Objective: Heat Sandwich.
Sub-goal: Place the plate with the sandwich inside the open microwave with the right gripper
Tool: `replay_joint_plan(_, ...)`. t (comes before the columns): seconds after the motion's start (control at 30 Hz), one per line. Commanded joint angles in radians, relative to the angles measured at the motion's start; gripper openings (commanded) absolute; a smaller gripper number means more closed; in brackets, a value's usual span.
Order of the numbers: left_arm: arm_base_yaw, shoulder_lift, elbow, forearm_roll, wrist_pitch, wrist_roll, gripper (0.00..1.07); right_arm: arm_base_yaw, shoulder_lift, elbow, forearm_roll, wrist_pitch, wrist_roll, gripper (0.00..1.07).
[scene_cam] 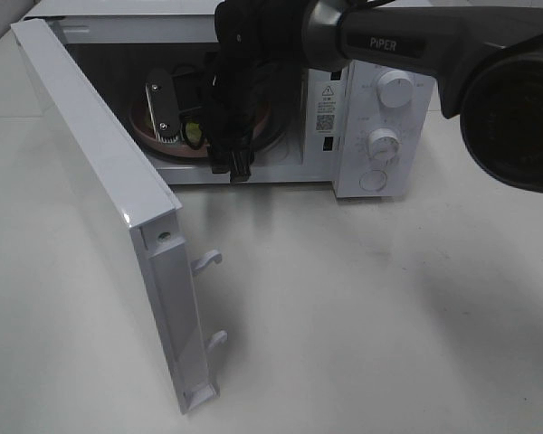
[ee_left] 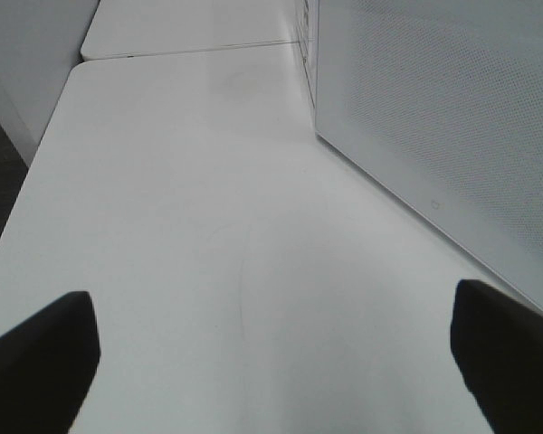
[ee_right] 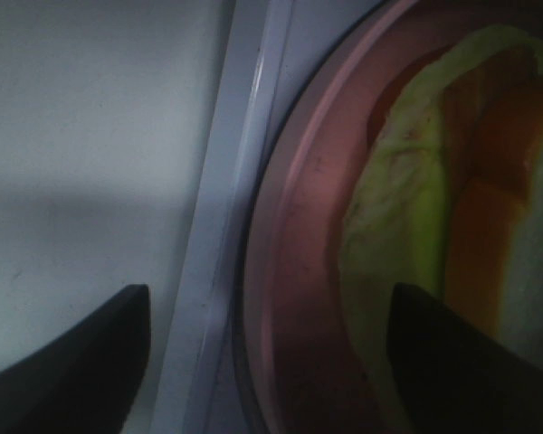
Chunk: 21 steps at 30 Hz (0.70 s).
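Observation:
The sandwich [ee_right: 407, 208], pale bread with green-yellow and orange filling, lies on a round pink plate [ee_right: 290, 226] inside the open microwave [scene_cam: 344, 181]. In the exterior high view only a green bit of the sandwich [scene_cam: 192, 134] and part of the plate rim [scene_cam: 154, 137] show behind the arm. My right gripper [scene_cam: 201, 143] reaches into the microwave cavity. Its fingers stand open on either side of the plate's rim [ee_right: 271, 325], gripping nothing. Over bare table beside the microwave door [ee_left: 434, 108], my left gripper [ee_left: 271, 362] is open and empty.
The microwave door [scene_cam: 100, 145] swings out to the left toward the front, its latch hooks [scene_cam: 208, 262] facing the middle. White knobs [scene_cam: 395, 90] sit on the control panel at the right. The white table [scene_cam: 362, 316] extends in front.

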<state>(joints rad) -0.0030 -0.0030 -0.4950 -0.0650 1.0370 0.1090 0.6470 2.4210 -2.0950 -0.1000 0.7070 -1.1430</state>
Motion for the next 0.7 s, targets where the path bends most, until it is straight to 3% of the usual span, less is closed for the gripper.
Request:
replay_joint_plan(0.03, 0.002, -0.023, 0.001, 0.001, -0.008, -0.002, 1.03, -0.005, -0.022, 0.012, 0.022, 0.002, 0.013, 0.78)
replay_joint_plan(0.23, 0.002, -0.023, 0.001, 0.001, -0.008, -0.002, 1.03, -0.005, -0.063, 0.066, 0.019, -0.030, 0.011, 0.76)
replay_joint_plan(0.7, 0.002, -0.023, 0.001, 0.001, -0.008, -0.002, 1.03, -0.003, -0.235, 0.348, 0.018, -0.202, 0.014, 0.76)
